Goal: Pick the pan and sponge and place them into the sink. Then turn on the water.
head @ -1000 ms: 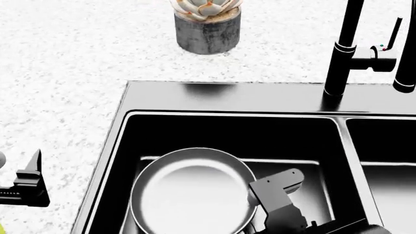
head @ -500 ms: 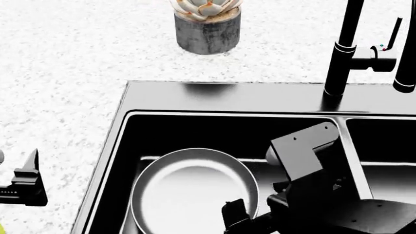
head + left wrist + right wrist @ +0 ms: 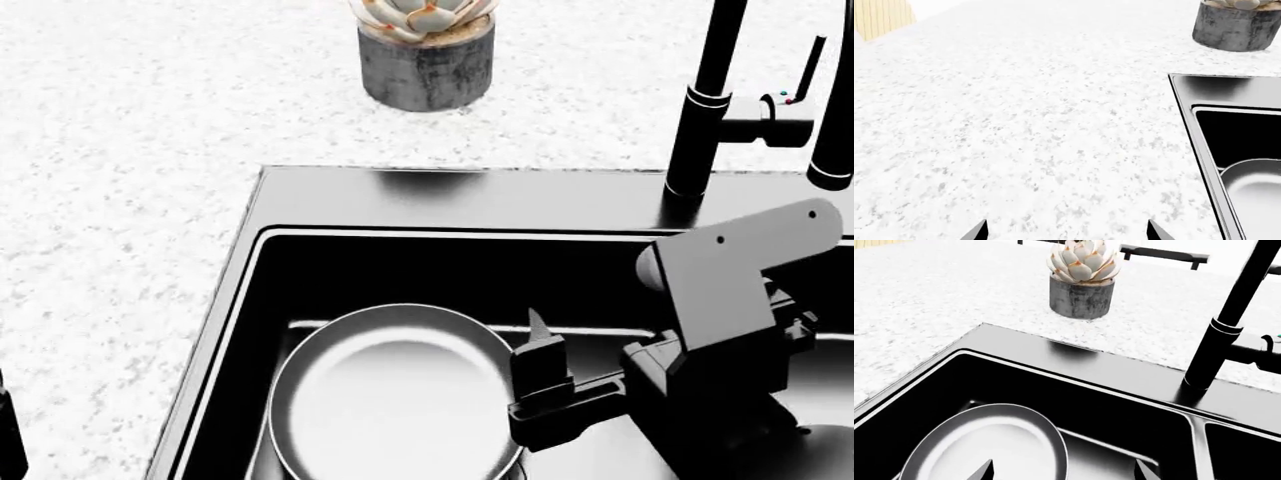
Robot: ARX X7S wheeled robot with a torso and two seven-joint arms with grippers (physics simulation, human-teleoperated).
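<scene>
Right gripper [image 3: 534,350]: raised above the left basin, just beside the pan's right rim; its two finger tips show well apart in the right wrist view, jaws spread with nothing between them.
Left gripper [image 3: 1064,231]: only two dark finger tips show at the edge of the left wrist view, set wide apart over bare countertop, holding nothing; in the head view just a dark sliver of that arm shows at the lower left corner.
Pan [image 3: 396,392]: lies flat on the floor of the sink's left basin, pale shiny inside facing up, dark outer wall visible at its left edge; not touched by either gripper.
Sink [image 3: 454,200]: black, glossy, two basins split by a divider; the pan fills much of the left one.
Faucet [image 3: 705,100]: tall black column standing on the sink's back ledge near the divider, with a side handle at its right.
Sponge: not visible in any view.
Water: no stream can be seen from the spout.
Countertop [image 3: 134,150]: white speckled stone around the sink.
Potted succulent [image 3: 427,45]: grey round pot with a pale rosette, on the countertop behind the sink's left basin, well apart from both grippers.
</scene>
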